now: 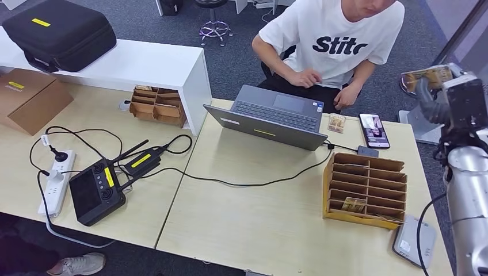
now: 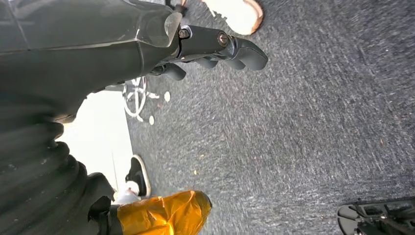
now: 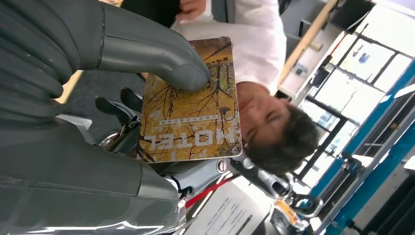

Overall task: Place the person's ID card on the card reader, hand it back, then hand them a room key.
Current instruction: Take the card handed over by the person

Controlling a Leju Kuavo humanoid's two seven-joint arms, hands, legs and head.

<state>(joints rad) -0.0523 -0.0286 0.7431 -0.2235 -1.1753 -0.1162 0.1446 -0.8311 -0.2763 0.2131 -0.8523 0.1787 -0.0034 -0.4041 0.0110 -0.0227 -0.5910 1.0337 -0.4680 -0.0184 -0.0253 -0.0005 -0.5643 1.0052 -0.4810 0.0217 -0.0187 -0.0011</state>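
Right hand [image 3: 122,98] pinches the room key [image 3: 193,105], thumb pressed flat on its face. Right wrist view reads the key's print, "HOTEL" over yellow autumn trees; head view shows the key [image 1: 427,76] as a small edge-on card raised at the right, off the counter's right edge, above the floor. Left hand [image 2: 215,46] hangs low over grey carpet in the left wrist view, fingers loosely curled, holding nothing.

On the counter [image 1: 259,230] near the front right corner lies the grey card reader [image 1: 414,241], just inside the right edge. Just behind it is the wooden slotted rack [image 1: 366,190], one card in a lower slot. Middle of the counter is bare but for a black cable. Left: controller [image 1: 95,190] with yellow label, white power strip [image 1: 56,181]. Farther back an open laptop [image 1: 267,118], a phone [image 1: 374,130], screen lit. Person in white shirt [image 1: 336,40] printed "Stitc", sits behind, hands at the counter's far edge.
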